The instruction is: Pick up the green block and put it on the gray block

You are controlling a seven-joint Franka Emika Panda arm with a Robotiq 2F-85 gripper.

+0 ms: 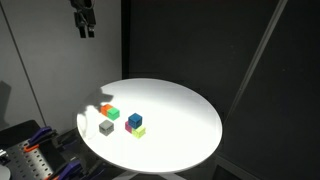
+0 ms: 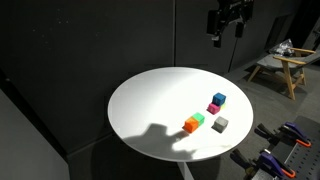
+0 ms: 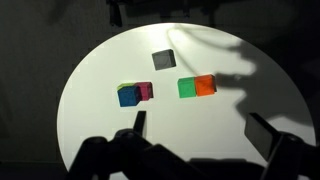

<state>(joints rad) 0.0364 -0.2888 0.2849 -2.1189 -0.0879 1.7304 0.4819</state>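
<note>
The green block (image 3: 187, 88) lies on the white round table (image 3: 100, 130), touching an orange block (image 3: 205, 86). It also shows in both exterior views (image 1: 113, 114) (image 2: 198, 119). The gray block (image 3: 162, 60) lies alone a short way from it, also seen in both exterior views (image 1: 106, 127) (image 2: 220, 124). My gripper (image 3: 200, 135) is open and empty. It hangs high above the table, far from the blocks, in both exterior views (image 1: 83, 22) (image 2: 228, 22).
A blue block (image 3: 128, 96), a magenta block (image 3: 146, 92) and a lime block (image 1: 139, 131) form a tight cluster near the green and orange pair. Clamps and tools lie beside the table (image 2: 275, 155). A wooden chair (image 2: 280, 62) is at the back.
</note>
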